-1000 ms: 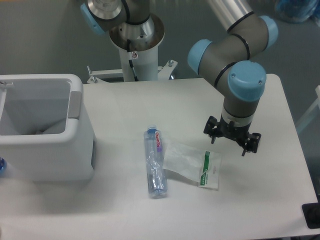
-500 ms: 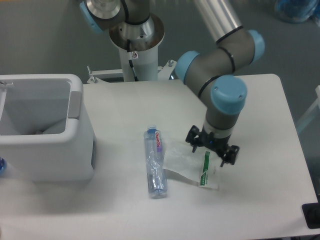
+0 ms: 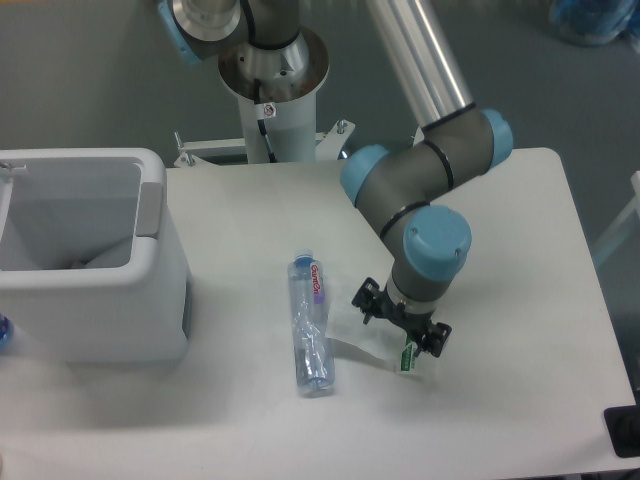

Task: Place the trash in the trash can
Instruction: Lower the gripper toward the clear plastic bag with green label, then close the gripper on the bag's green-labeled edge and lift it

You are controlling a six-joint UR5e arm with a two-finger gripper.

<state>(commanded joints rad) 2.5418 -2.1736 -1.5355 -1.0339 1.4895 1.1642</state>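
Two pieces of trash lie on the white table. A crushed clear bottle point(image 3: 311, 324) with a blue cap and purple-pink label lies lengthwise near the table's middle. Just right of it lies a flat clear plastic bag point(image 3: 352, 328) with a green strip, mostly covered by my gripper point(image 3: 400, 321). The gripper hangs directly over the bag, fingers spread open, nothing between them. The trash can point(image 3: 90, 265), a big white boxy bin with an open top, stands at the table's left edge, well away from the gripper.
The arm's white pedestal point(image 3: 270, 110) rises behind the table's far edge. A blue object point(image 3: 4, 332) peeks out at the far left beside the bin. A dark object point(image 3: 622, 430) sits at the table's front right corner.
The gripper has travelled left and toward the front, from beside the bag's right edge to directly above the bag. Bottle, bag and bin have not moved.
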